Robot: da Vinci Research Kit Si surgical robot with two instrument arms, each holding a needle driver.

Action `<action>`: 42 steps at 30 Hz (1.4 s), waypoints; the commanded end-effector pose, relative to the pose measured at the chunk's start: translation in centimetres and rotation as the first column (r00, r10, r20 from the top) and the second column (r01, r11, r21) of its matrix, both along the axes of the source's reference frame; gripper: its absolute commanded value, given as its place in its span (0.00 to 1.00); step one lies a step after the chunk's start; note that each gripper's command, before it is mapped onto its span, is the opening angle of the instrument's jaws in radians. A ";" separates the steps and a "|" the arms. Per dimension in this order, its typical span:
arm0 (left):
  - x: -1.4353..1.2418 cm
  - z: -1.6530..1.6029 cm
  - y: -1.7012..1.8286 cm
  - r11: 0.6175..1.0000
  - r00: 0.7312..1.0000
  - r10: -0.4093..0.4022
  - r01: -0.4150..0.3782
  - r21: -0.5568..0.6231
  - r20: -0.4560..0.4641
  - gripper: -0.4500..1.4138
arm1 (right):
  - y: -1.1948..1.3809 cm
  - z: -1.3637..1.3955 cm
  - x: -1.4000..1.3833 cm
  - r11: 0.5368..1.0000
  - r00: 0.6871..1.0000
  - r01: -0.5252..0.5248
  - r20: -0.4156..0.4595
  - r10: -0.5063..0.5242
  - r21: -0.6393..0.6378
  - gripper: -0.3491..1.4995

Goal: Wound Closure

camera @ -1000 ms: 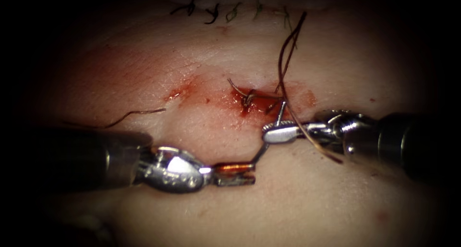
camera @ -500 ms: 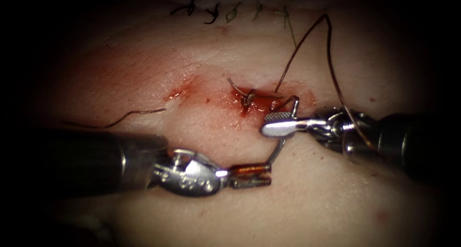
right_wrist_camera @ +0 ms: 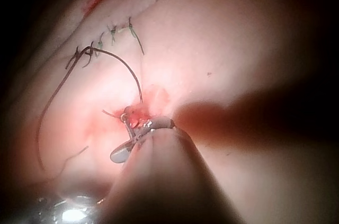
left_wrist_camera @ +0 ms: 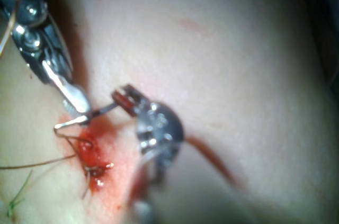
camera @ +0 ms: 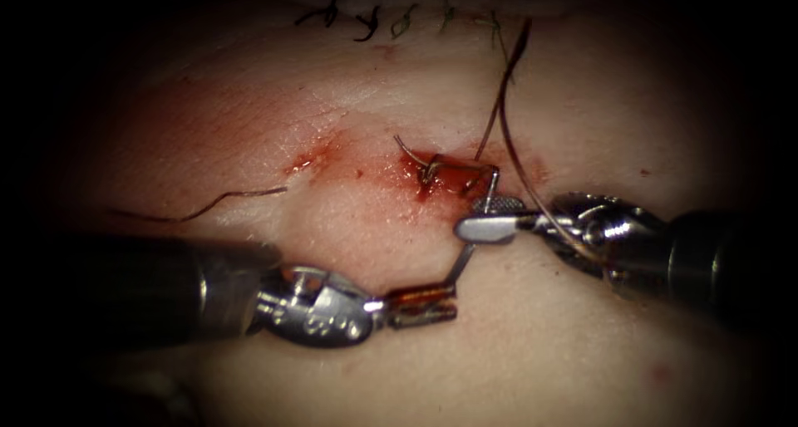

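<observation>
My left tool (camera: 449, 302) comes in from the left below the cut, its jaws shut on the lower end of the curved needle (camera: 462, 265). The needle rises between the open jaws of my right tool (camera: 480, 218) and bends over at the right end of the red cut (camera: 440, 174). Whether its upper end is in the tissue I cannot tell. Dark thread (camera: 507, 86) runs from the cut up and back down across the right tool. In the left wrist view, the left tool (left_wrist_camera: 119, 99) holds the needle (left_wrist_camera: 100, 111) beside the right tool (left_wrist_camera: 77, 99).
A tied stitch (camera: 428, 174) with short ends sits in the cut amid red fluid. A row of older stitches (camera: 391, 18) lies along the far tissue. A loose piece of thread (camera: 233, 198) lies left of the cut.
The right tool's jaws, shut on the needle a second ago, have opened around it. The left tool has shifted slightly right with the needle. The thread loop swung out right and came back.
</observation>
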State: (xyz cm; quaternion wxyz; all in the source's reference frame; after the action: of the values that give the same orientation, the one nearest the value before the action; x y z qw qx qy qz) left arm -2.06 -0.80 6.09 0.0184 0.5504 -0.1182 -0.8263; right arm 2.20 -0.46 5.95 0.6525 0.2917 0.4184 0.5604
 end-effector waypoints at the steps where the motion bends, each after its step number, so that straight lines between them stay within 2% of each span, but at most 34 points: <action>1: -0.05 0.07 -0.05 1.000 1.000 -0.001 0.001 0.003 -0.001 0.00 | -0.06 0.06 0.07 1.000 1.000 0.002 -0.004 -0.002 0.004 0.78; 7: -0.07 0.12 -0.09 1.000 1.000 -0.014 0.013 -0.007 -0.017 0.00 | -0.06 0.10 0.11 1.000 0.999 -0.026 0.023 0.027 -0.015 0.74; 10: -0.09 0.14 -0.11 1.000 1.000 -0.017 0.017 -0.009 -0.020 0.00 | 0.00 0.13 0.12 0.996 0.997 -0.077 0.026 0.078 -0.035 0.73; 18: -0.11 0.14 -0.15 1.000 1.000 -0.013 0.012 -0.014 -0.020 0.00 | 0.12 0.21 0.15 0.990 0.988 -0.120 0.086 0.127 -0.075 0.72; 27: -0.10 0.14 -0.15 1.000 1.000 -0.013 0.013 -0.014 -0.020 0.00 | -0.03 0.39 0.16 0.994 0.992 -0.077 0.096 0.085 -0.078 0.71; 33: -0.11 0.14 -0.15 1.000 1.000 -0.010 0.009 -0.018 -0.020 0.00 | -0.05 0.42 0.17 0.995 0.993 -0.066 0.089 0.073 -0.076 0.69; 39: -0.11 0.14 -0.15 1.000 1.000 -0.010 0.010 -0.018 -0.020 0.00 | -0.04 0.43 0.21 0.996 0.995 -0.056 0.077 0.062 -0.070 0.64; 41: -0.11 0.14 -0.15 1.000 1.000 -0.010 0.010 -0.018 -0.020 0.00 | -0.05 0.42 0.22 0.996 0.996 -0.052 0.072 0.057 -0.068 0.59; 42: -0.11 0.14 -0.15 1.000 1.000 -0.010 0.010 -0.018 -0.020 0.00 | -0.05 0.42 0.22 0.997 0.996 -0.048 0.068 0.052 -0.067 0.44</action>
State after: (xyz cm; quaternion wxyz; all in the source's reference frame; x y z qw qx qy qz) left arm -2.12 -0.90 6.17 0.0209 0.5409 -0.1295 -0.8308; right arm 2.35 -0.47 6.31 0.6621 0.2379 0.4207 0.5727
